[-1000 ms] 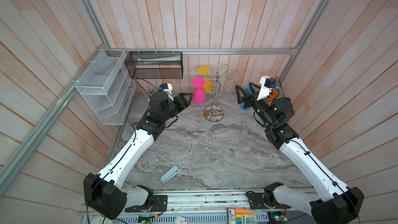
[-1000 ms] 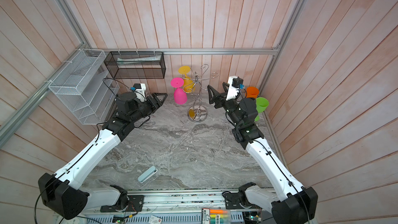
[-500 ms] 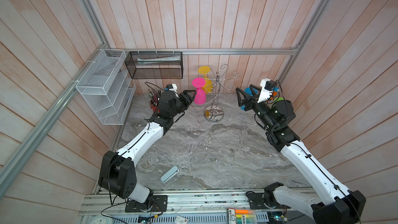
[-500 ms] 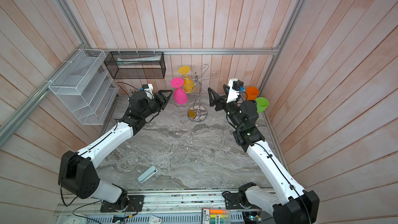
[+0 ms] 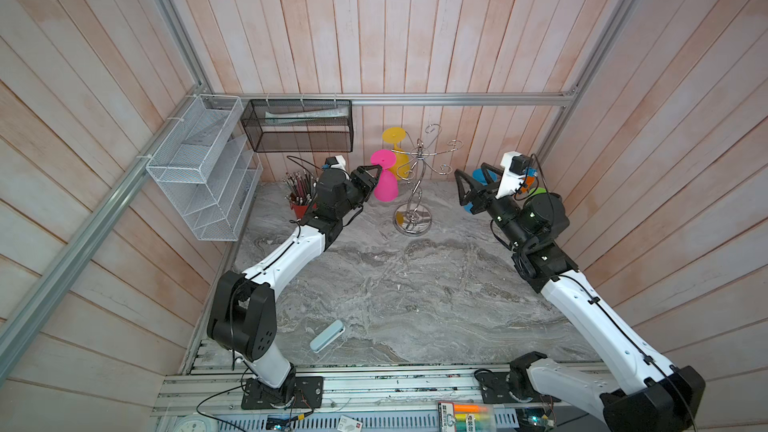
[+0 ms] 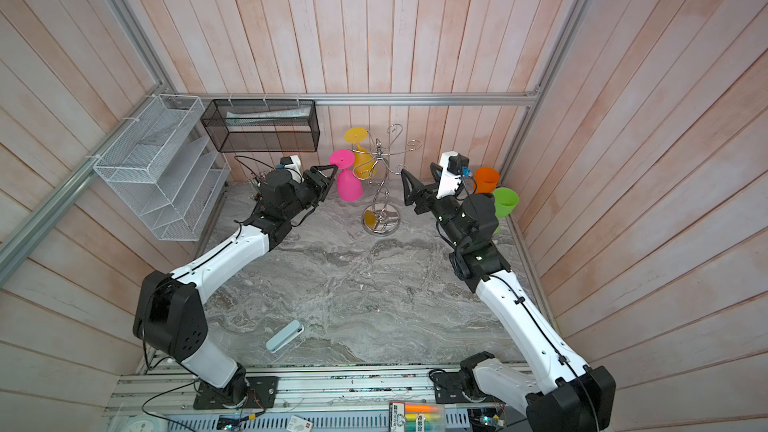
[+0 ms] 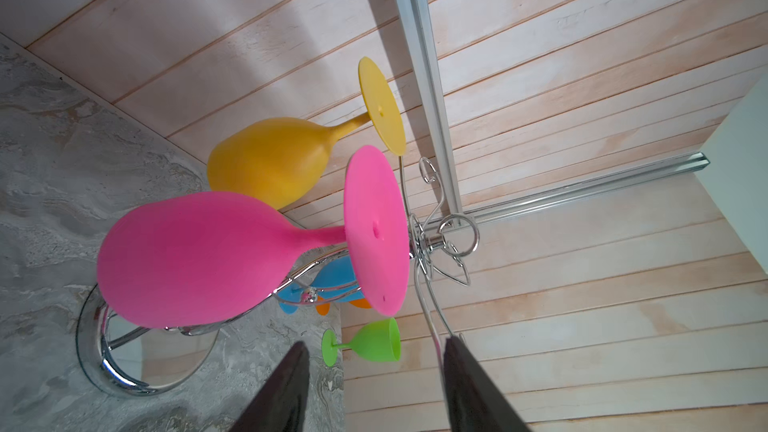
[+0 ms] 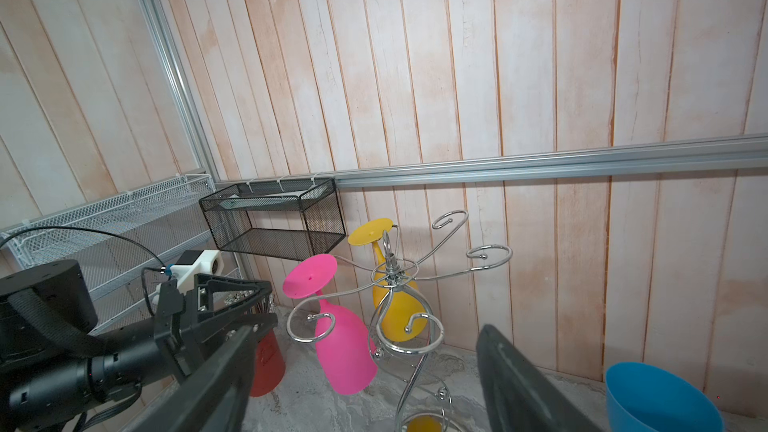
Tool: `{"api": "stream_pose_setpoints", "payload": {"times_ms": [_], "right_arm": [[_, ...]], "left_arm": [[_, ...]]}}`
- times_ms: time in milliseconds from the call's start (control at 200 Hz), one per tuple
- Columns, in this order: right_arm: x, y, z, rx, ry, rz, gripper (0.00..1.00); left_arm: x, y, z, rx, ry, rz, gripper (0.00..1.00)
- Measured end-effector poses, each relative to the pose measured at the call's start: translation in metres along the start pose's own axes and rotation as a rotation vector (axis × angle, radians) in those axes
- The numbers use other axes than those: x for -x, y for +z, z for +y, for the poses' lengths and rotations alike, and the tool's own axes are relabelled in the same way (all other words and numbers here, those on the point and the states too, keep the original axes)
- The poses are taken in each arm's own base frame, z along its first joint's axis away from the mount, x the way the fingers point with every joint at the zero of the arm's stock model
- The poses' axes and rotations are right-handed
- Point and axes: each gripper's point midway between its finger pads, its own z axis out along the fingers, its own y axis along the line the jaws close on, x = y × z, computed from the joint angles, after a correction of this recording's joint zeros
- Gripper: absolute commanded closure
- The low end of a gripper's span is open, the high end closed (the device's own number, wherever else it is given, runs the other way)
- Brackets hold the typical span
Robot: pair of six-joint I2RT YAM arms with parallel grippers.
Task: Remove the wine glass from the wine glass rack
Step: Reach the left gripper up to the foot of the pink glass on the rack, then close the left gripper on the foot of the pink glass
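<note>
The chrome wine glass rack (image 5: 417, 189) (image 6: 380, 189) stands at the back of the marble table. Two upturned glasses hang from its arms. The pink wine glass (image 5: 385, 189) (image 6: 348, 189) (image 7: 187, 259) (image 8: 340, 351) hangs on the left side, and a yellow glass (image 5: 400, 164) (image 7: 270, 160) hangs behind it. My left gripper (image 5: 375, 176) (image 6: 331, 178) (image 7: 374, 347) is open, its tips just short of the pink glass's stem, with nothing between them. To the right of the rack my right gripper (image 5: 469, 172) (image 6: 417, 172) (image 8: 368, 338) stands open and empty, pointing at the rack.
A red pencil cup (image 5: 300, 203) stands behind my left wrist. A black mesh basket (image 5: 297, 126) and a white wire shelf (image 5: 199, 168) hang on the walls. Blue (image 8: 656, 401), orange (image 6: 486, 178) and green (image 6: 505, 201) glasses stand at back right. A pale blue case (image 5: 327, 335) lies near the front.
My left arm has stretched forward, bringing its gripper up to the pink glass, and its jaws have narrowed somewhat. The right arm has barely moved.
</note>
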Motion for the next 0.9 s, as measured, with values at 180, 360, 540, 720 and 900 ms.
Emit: {"api": "stream_pose_setpoints", "payload": {"times_ms": [180,360,540,720,900], "right_arm": [[-0.002,0.0,0.0,0.003,0.001,0.004,0.16],[-0.003,0.0,0.001,0.006,0.002,0.006,0.16],[-0.005,0.0,0.0,0.006,0.002,0.01,0.16],[-0.004,-0.001,0.001,0.009,0.002,0.009,0.16],[-0.002,-0.003,0.002,0.01,0.001,0.004,0.16]], "left_arm": [[0.007,0.009,-0.004,-0.012,-0.003,-0.03,0.54],[0.015,0.022,-0.008,-0.02,0.001,-0.051,0.63],[0.018,0.027,-0.012,-0.025,0.013,-0.057,0.76],[0.018,0.027,-0.013,-0.024,0.015,-0.056,0.81],[0.018,0.027,-0.013,-0.021,0.015,-0.055,0.83]]}}
